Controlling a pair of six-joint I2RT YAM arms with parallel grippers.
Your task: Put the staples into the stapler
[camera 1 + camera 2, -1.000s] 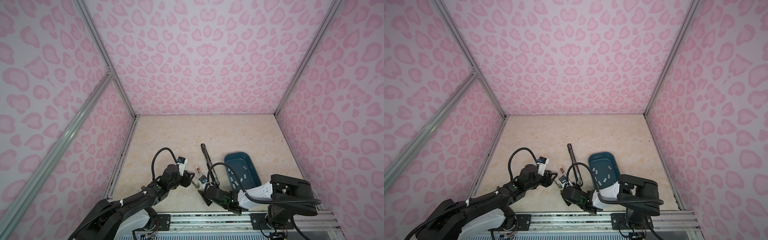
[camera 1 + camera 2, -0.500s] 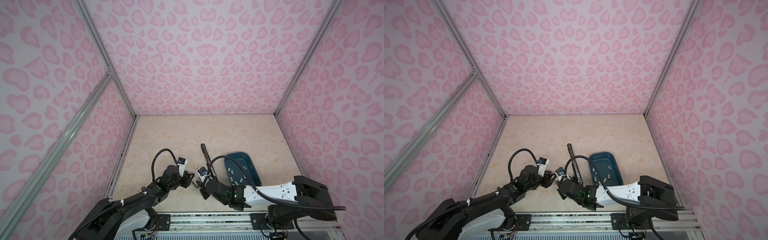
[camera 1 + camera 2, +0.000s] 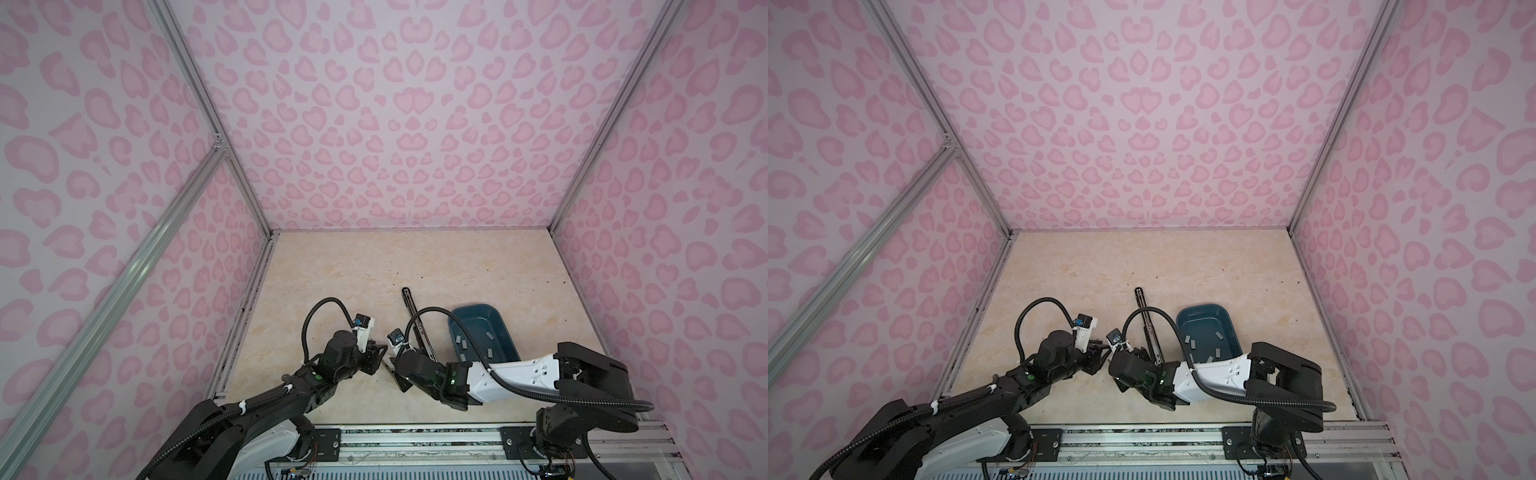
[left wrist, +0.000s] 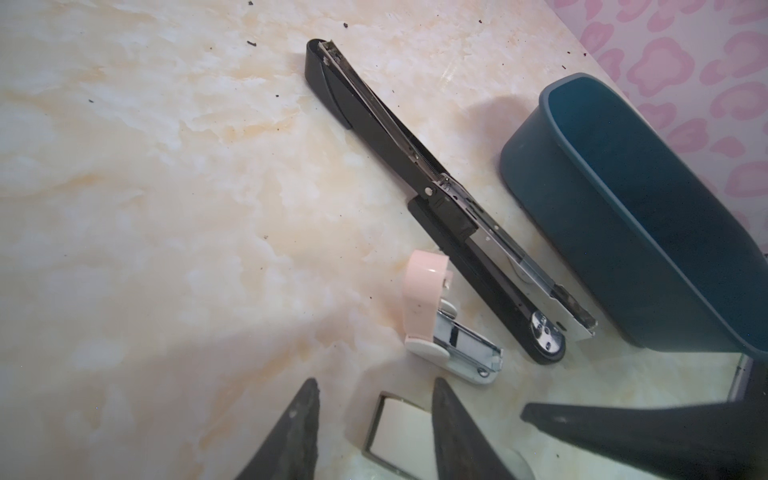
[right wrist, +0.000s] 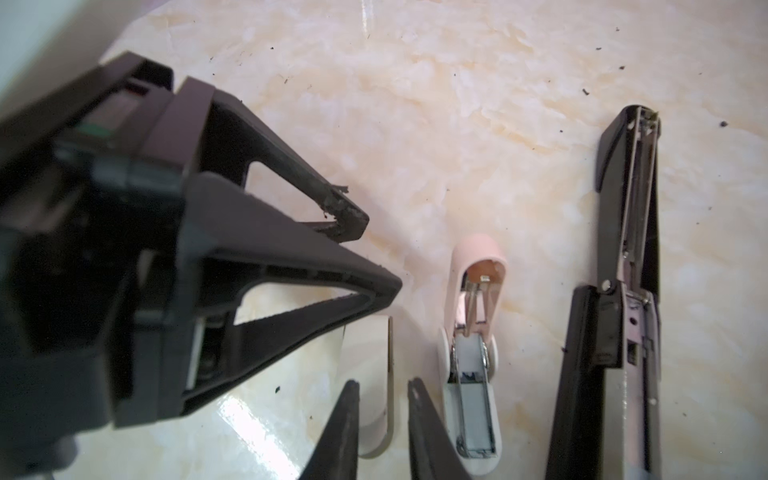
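Three staplers lie near the table's front. A small white stapler (image 4: 397, 430) (image 5: 376, 365) sits between both grippers. My left gripper (image 4: 374, 384) (image 3: 379, 360) is open, straddling one end of it with a gap on one side. My right gripper (image 5: 383, 383) (image 3: 395, 369) has its jaws part closed above the table, holding nothing. Beside them a pink stapler (image 4: 426, 305) (image 5: 478, 266) lies hinged open, and a long black stapler (image 4: 399, 145) (image 5: 623, 270) (image 3: 415, 320) lies opened flat. The staples (image 3: 488, 335) (image 3: 1219, 335), several grey strips, lie loose in a blue tray (image 3: 473, 309) (image 3: 1202, 308).
The blue tray (image 4: 552, 95) stands right of the black stapler, close to the right arm. Pink patterned walls enclose the table on three sides. A metal rail (image 3: 415, 440) runs along the front edge. Dark specks dot the marble top.
My right arm has stretched left toward the left gripper and its jaws have narrowed. The left gripper's jaws have closed a little; that arm has barely moved.
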